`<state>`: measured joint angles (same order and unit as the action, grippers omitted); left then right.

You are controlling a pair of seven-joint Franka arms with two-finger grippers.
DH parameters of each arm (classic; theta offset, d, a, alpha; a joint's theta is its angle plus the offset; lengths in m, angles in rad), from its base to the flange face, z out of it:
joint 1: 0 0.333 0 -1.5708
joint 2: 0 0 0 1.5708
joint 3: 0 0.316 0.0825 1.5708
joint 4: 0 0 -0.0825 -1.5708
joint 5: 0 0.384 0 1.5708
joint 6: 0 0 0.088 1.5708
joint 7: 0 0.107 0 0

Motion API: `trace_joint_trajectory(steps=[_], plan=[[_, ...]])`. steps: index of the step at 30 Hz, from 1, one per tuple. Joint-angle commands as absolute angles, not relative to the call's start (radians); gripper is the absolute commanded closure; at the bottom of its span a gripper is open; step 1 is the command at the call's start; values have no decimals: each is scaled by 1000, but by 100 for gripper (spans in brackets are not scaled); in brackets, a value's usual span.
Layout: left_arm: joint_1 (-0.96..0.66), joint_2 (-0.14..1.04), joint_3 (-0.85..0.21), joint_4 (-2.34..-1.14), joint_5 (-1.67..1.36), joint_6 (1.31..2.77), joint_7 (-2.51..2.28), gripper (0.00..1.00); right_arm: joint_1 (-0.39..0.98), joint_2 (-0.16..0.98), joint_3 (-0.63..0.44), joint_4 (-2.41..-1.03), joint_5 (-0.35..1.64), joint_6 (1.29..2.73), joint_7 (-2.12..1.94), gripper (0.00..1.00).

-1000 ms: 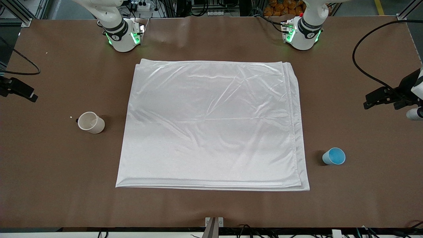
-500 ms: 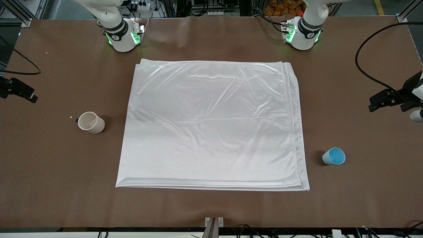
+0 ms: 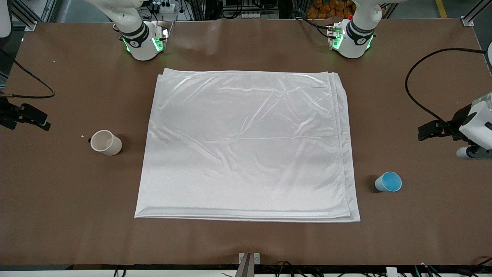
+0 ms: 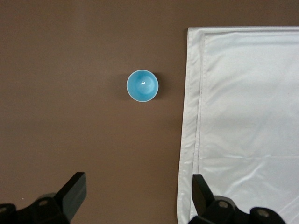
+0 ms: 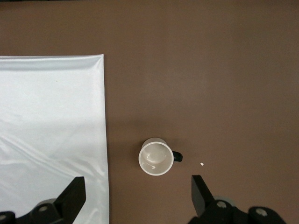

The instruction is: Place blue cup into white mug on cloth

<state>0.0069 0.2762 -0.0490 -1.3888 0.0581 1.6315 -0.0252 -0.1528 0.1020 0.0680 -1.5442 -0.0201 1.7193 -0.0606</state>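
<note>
The blue cup (image 3: 388, 181) stands upright on the bare table beside the cloth (image 3: 246, 146), toward the left arm's end. It also shows in the left wrist view as the blue cup (image 4: 142, 86), beside the cloth (image 4: 243, 126). My left gripper (image 4: 138, 179) hangs open and empty over bare table next to the cloth's edge, well apart from the cup. The white mug (image 3: 105, 142) stands upright on the table toward the right arm's end. My right gripper (image 5: 138, 182) is open and empty, high over the table beside the white mug (image 5: 156, 157) and the cloth's edge (image 5: 100, 140).
The left arm's hand (image 3: 476, 125) and its black cable (image 3: 413, 100) hang over the table's end. A black part of the right arm's hand (image 3: 29, 115) shows at the other end. A small white crumb (image 3: 82, 136) lies by the mug.
The left hand has come farther in over the table, closer to the blue cup. The right hand has shifted slightly toward the mug. Cups and cloth have not moved.
</note>
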Motion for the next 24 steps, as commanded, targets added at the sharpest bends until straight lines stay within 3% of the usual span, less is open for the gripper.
trace_joint_trajectory(steps=[1, 16, 24], plan=[[12, 310, -52, -1381, 92, 1661, -9, 0, -164, 130, 72, -1554, -28, 1750, -143, 0], [11, 370, -57, -1397, 112, 1746, -12, 0, -198, 189, 71, -1674, -38, 1896, -414, 0], [54, 370, -60, -1535, 115, 1949, -11, 0, -241, 264, 71, -1675, -40, 1930, -604, 1]])
